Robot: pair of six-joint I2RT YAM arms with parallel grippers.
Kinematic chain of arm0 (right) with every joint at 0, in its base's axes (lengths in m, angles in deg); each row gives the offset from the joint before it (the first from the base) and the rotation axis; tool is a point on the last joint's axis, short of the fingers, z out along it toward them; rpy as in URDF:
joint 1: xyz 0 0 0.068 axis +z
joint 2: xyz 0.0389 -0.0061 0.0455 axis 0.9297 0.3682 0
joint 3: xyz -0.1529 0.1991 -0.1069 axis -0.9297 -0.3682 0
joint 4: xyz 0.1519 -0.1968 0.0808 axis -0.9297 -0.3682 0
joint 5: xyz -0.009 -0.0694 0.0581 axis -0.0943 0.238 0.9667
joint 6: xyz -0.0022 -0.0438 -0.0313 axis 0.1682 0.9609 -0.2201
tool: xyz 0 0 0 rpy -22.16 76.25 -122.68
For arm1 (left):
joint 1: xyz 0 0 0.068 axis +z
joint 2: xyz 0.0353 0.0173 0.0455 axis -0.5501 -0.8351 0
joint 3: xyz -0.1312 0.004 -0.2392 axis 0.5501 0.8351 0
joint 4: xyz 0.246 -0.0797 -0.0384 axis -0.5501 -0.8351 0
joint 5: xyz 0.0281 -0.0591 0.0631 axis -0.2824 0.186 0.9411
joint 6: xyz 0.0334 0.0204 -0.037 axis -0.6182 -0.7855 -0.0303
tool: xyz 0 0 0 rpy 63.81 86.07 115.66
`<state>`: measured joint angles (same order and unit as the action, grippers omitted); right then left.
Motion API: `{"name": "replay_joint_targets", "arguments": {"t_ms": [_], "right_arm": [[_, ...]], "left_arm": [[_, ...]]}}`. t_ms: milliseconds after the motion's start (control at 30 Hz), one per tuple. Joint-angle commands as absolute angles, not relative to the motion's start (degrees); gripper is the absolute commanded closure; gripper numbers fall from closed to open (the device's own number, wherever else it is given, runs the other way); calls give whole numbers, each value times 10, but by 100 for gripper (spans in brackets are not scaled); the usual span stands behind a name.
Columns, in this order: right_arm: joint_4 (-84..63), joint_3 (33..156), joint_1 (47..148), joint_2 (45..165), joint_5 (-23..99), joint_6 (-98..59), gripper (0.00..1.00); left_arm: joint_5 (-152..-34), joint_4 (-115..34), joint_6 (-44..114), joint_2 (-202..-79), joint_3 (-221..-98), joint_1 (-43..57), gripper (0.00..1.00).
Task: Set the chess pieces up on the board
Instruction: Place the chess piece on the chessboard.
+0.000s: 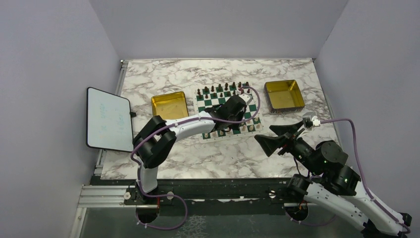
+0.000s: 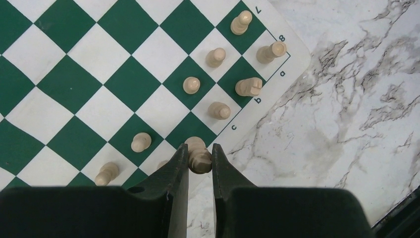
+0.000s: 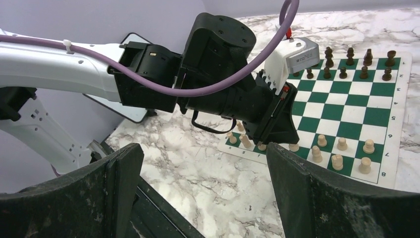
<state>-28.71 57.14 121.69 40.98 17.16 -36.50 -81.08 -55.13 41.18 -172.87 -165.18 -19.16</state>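
Chess pieces [image 2: 219, 110] in cream stand in two loose rows along the board's [image 2: 74, 84] lettered edge, toward the right of the left wrist view, which suggests the light side's home ranks are being filled square by square. The left pincer [image 2: 199, 161], at the lower middle of that frame, is narrowed to a slim gap and grips one cream piece [image 2: 197, 151] by its sides at the board's edge row, probably to stand it upright there. The right pincer [image 1: 264, 134] hangs spread wide and empty over the worktop [image 1: 233, 158], right of the board in the top view.
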Motion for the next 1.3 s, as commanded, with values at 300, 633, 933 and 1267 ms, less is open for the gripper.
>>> {"name": "replay_joint_targets", "arguments": {"t_ms": [300, 633, 933, 1267], "right_arm": [[-302, 583, 1221, 399, 145, -363, 0], [-301, 580, 1221, 399, 144, -365, 0], [-301, 582, 1220, 399, 145, -364, 0], [-306, 582, 1221, 398, 145, -363, 0]], "left_arm": [[-837, -498, 411, -1746, -1620, -192, 93], [-828, -487, 404, -1753, -1613, -193, 93], [-829, -478, 402, -1757, -1609, -193, 93], [-833, -473, 399, -1768, -1603, -193, 88]]}}
